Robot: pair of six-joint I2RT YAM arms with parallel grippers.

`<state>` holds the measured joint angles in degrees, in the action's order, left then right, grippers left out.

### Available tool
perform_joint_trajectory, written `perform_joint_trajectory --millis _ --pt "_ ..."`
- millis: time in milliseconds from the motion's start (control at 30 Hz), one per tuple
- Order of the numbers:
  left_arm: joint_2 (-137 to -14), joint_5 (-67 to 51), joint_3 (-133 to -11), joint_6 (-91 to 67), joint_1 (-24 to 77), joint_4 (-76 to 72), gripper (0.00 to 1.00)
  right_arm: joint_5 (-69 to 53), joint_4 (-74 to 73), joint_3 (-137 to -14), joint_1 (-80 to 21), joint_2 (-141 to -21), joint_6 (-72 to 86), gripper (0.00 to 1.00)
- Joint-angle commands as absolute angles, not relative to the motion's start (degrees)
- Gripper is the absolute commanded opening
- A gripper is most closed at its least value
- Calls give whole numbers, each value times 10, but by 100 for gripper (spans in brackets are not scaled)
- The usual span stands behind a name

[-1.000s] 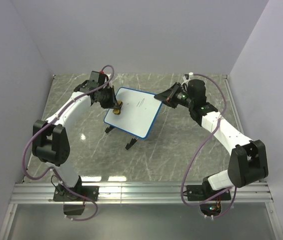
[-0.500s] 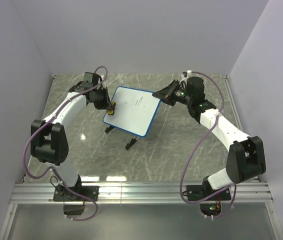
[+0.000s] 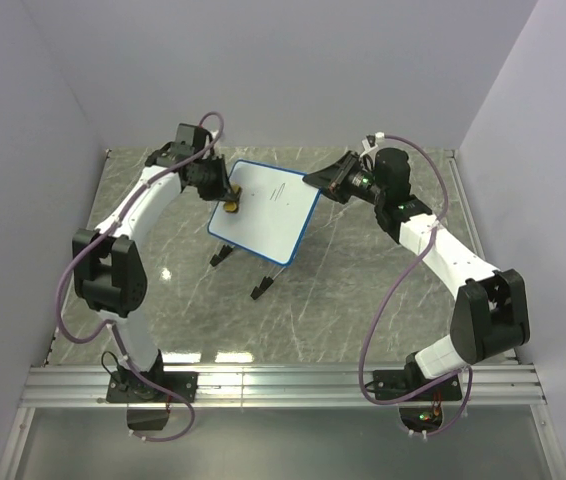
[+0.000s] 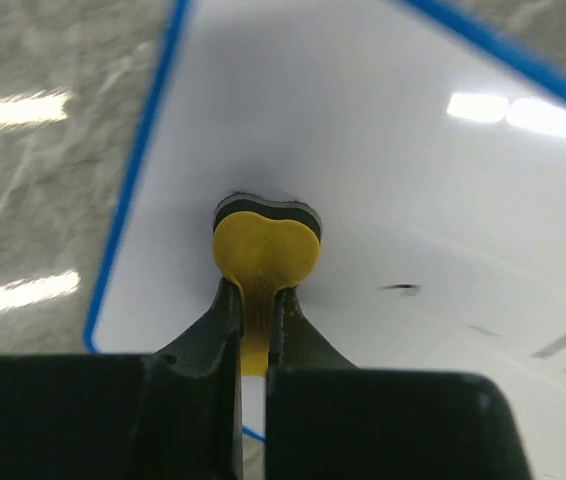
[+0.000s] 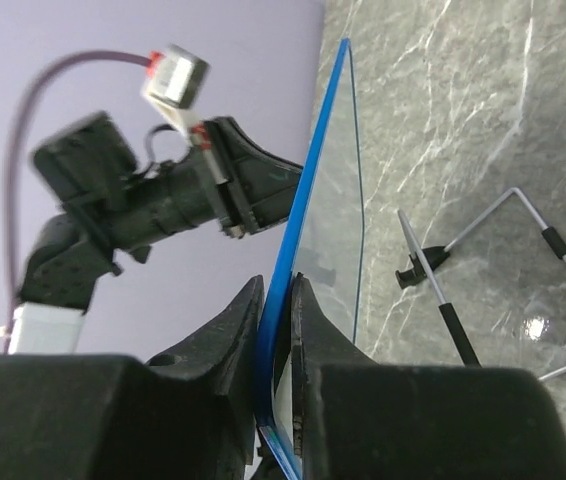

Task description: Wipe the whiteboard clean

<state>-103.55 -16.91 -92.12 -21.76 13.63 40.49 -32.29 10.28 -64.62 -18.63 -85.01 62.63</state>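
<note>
- Gripping a yellow eraser (image 4: pixel 266 245), your left pincer (image 4: pixel 255 300) is clamped tight on its stem. The pad is pressed against the whiteboard (image 3: pixel 263 222), near the left blue rim.
- You've got the whiteboard around the middle of the bench (image 3: pixel 363 300), tilted and propped on wire legs (image 3: pixel 261 290) with black feet. A few dark strokes (image 3: pixel 278 190) sit near its far edge.
- Your right pincer (image 5: pixel 276 295) pinches the board's right-hand far corner, with one finger on each face of the blue rim.

Grey marbled table (image 3: pixel 363 300), lilac walls (image 3: pixel 283 70), and a yellow eraser (image 4: pixel 265 245).
</note>
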Motion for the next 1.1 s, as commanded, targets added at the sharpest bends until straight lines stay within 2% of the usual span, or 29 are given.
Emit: perform_joint_trajectory --millis 0,167,500,767,1067 --pt "-1064 -252 -983 -226 213 423 0 -449 272 -717 -229 -831 735 0" --pt "-1076 -276 -1027 -262 279 426 0 -445 266 -722 -236 -836 729 0" --pt "-1029 -299 -977 -314 338 398 0 -434 267 -720 -237 -836 727 0" --pt "-1036 -236 -977 -287 309 441 0 -437 267 -723 -237 -834 728 0" --pt "-993 -174 -838 -249 230 418 0 -440 265 -731 -237 -828 732 0"
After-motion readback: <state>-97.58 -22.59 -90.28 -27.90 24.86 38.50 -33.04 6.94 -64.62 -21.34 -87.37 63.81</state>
